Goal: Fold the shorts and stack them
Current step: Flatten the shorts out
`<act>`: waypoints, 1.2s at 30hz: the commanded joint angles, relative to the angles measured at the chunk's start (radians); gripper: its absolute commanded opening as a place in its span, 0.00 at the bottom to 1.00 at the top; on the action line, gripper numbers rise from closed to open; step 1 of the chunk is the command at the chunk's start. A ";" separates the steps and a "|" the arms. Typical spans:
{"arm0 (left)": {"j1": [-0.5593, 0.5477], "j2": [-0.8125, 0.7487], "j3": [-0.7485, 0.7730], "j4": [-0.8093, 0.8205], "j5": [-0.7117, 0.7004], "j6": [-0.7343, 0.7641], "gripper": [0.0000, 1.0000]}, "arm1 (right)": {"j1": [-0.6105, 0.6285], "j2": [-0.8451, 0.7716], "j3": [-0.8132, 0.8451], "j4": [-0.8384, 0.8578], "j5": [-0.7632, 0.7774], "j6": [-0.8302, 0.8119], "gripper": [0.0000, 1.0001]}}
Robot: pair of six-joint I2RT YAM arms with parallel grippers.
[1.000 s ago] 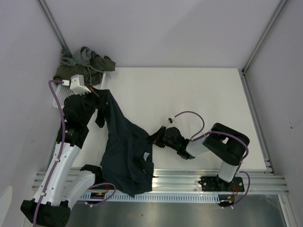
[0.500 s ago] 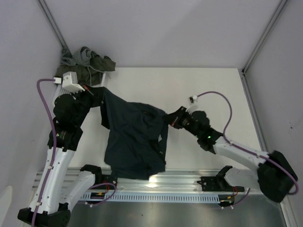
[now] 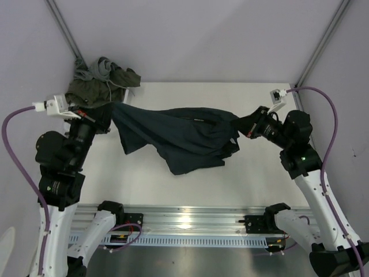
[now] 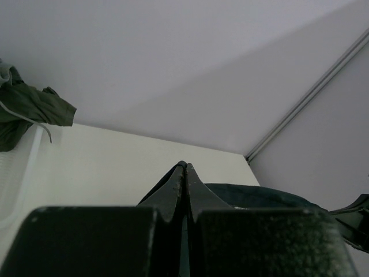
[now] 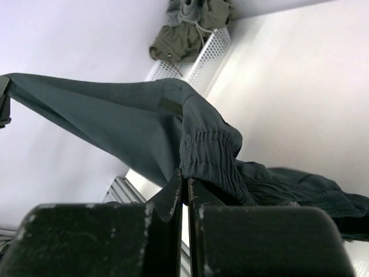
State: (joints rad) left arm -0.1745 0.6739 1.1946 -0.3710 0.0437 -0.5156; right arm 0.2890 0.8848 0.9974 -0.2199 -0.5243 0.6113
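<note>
The dark navy shorts hang stretched in the air between my two grippers, sagging over the table's middle. My left gripper is shut on their left end, its fingertips pressed together with navy cloth running off to the right. On the other side, my right gripper is shut on the elastic waistband, fingertips closed on the hem. The olive green shorts lie bunched in the far left corner with a light grey piece on top.
A white mesh basket stands in the far left corner under the olive and grey cloth. Walls close the table on three sides. An aluminium rail runs along the near edge by the arm bases.
Both arms rose and pulled apart. The right gripper closed on the navy shorts and swung from the near middle up and to the right, stretching the shorts above the table.
</note>
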 commanded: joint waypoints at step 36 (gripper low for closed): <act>-0.006 -0.141 0.338 -0.108 0.191 -0.052 0.00 | -0.344 -0.118 0.536 -0.416 -0.454 -0.015 0.00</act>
State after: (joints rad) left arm -0.1745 0.5732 1.4643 -0.4828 0.1783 -0.5346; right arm -0.0502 0.8066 1.4319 -0.5503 -0.9340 0.6060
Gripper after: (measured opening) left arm 0.002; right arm 0.010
